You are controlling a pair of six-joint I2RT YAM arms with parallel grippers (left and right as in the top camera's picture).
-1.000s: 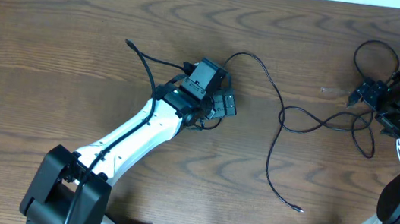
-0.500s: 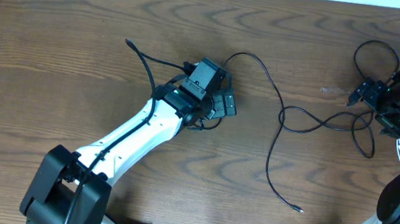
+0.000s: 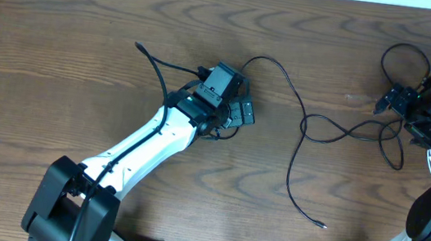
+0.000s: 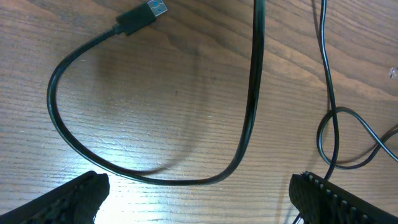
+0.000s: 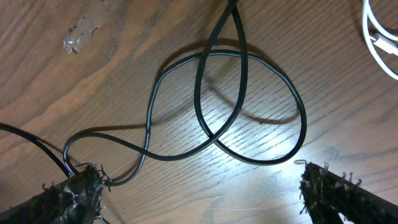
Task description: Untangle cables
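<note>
Though found both released, judged left gripper [image 4: 199, 185] and right gripper [image 5: 199, 174] liable to tighten crossed cables [image 5: 214, 140] if closed across two strands.

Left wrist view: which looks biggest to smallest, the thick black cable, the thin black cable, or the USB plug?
1. thick black cable: its loop spans most of the picture.
2. thin black cable: a slim strand at the right.
3. USB plug: clearly smallest.
</note>
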